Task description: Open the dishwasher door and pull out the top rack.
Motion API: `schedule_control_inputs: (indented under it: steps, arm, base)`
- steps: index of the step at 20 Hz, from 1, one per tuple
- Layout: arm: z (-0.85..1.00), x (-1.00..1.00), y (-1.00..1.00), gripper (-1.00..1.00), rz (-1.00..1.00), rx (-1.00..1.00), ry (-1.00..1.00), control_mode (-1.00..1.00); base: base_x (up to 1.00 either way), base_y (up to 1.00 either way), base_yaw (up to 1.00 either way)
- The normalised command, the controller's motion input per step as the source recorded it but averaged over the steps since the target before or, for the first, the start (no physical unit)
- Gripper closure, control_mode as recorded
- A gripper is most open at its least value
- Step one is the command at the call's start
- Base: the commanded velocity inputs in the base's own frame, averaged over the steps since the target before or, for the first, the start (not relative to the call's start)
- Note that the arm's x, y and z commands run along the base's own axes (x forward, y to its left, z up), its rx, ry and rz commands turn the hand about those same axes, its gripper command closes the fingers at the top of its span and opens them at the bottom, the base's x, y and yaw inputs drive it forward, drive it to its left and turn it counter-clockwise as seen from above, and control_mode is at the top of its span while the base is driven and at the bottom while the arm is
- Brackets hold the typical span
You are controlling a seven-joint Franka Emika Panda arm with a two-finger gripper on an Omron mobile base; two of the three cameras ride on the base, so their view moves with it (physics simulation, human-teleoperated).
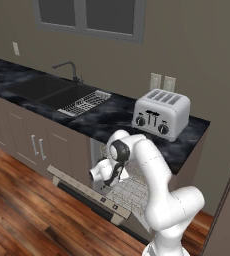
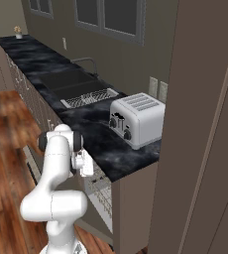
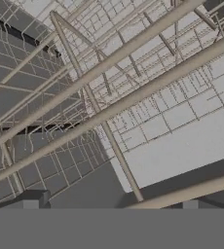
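black marble counter (image 1: 102,120), toaster (image 1: 161,114), dish drainer (image 1: 85,103)

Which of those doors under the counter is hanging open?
The wide dishwasher door, tilted partway down beside the robot; the narrower cabinet doors with silver handles stand shut.

top rack (image 1: 132,192) partly behind arm; fingers (image 3: 33,198) cropped, perhaps touching wire

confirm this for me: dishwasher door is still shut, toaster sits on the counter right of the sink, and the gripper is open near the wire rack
Not quite. The dishwasher door is already open, tilted partway down in front of the cabinet, as the left base view shows. The rest holds: the toaster sits on the counter right of the sink, and the hand view shows the open gripper close to the wire rack.
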Motion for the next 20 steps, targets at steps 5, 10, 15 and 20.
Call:
schedule_control_inputs:
  steps: [5, 10, 15, 20]
  arm:
    - [-0.2, 0.25, 0.0, -1.0, -0.02, 0.0, 0.03, -1.0]
    - [-0.19, 0.21, 0.0, -1.0, -0.02, 0.0, 0.04, -1.0]
    - [-0.16, 0.02, -0.05, -1.0, -0.02, 0.0, 0.05, -1.0]
    - [-0.22, 0.0, -0.17, -1.0, -0.03, 0.0, 0.11, -1.0]
  base:
    - [0.0, 0.0, 0.0]
    - [0.0, 0.0, 0.0]
    - [0.0, 0.0, 0.0]
    - [0.0, 0.0, 0.0]
